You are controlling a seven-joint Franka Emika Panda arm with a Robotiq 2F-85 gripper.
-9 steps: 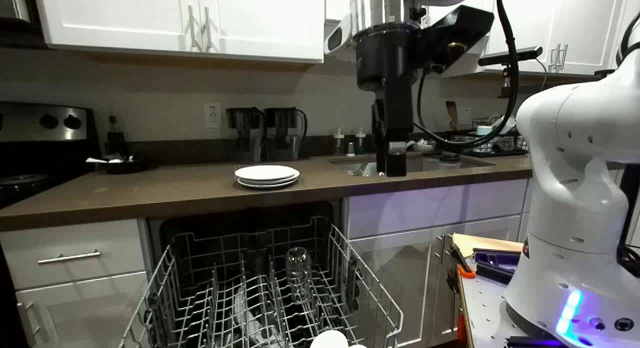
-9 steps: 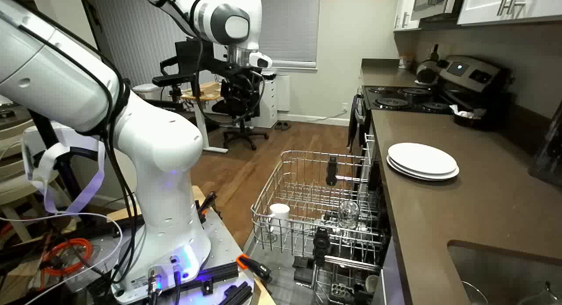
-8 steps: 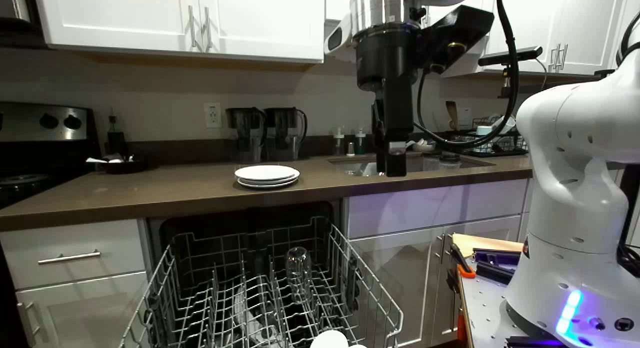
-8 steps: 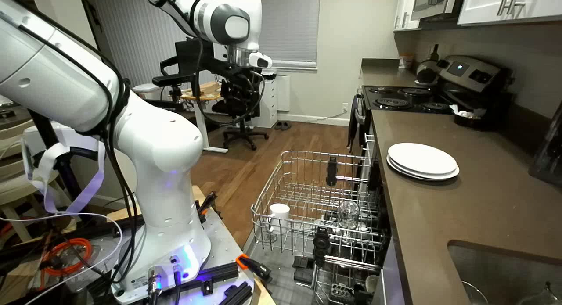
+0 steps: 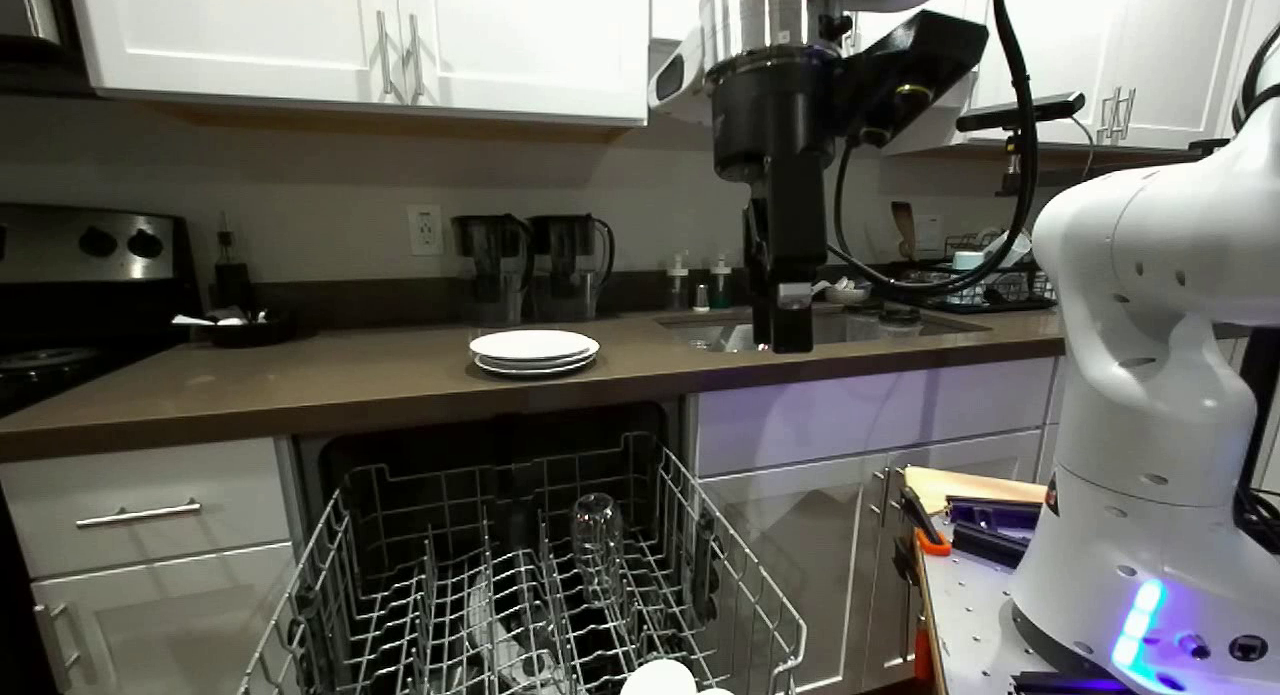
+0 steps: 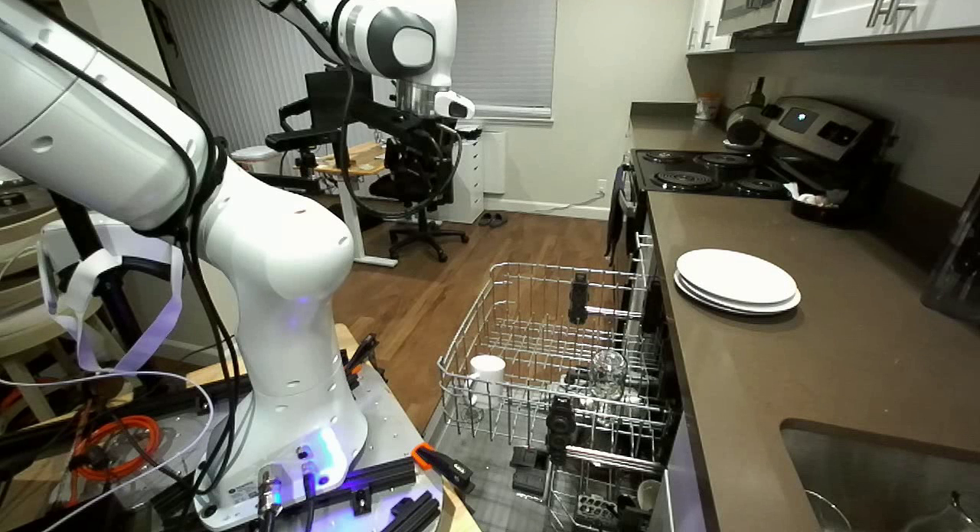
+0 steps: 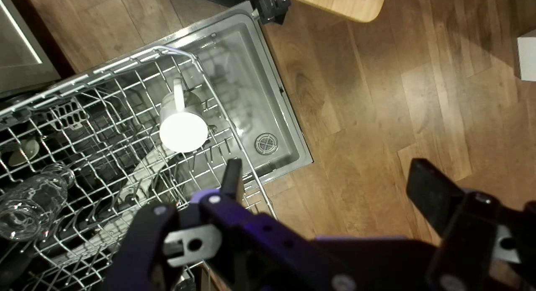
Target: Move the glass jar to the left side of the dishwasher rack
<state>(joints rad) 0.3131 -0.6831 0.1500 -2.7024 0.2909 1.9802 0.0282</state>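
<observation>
My gripper (image 7: 325,178) hangs here with fingers spread wide, and the wrist view gives it away: floorboards (image 7: 356,127) show through the gap, while in an exterior view the fingers (image 5: 793,327) overlap and hide it. In an exterior view, there's the glass jar (image 5: 597,540), standing in the dishwasher rack (image 5: 735,544), right of its middle and toward the far end, well apart from me. Over to the wrist view, and a white mug (image 7: 184,132) shows handle and all (an exterior view gets mere white curves (image 5: 658,678) at its bottom edge)! The wrist view alone has a round grate (image 7: 266,143) on the grey door (image 7: 257,98). In both exterior views, stacked white plates (image 6: 736,278) rest on the counter (image 6: 827,379).
</observation>
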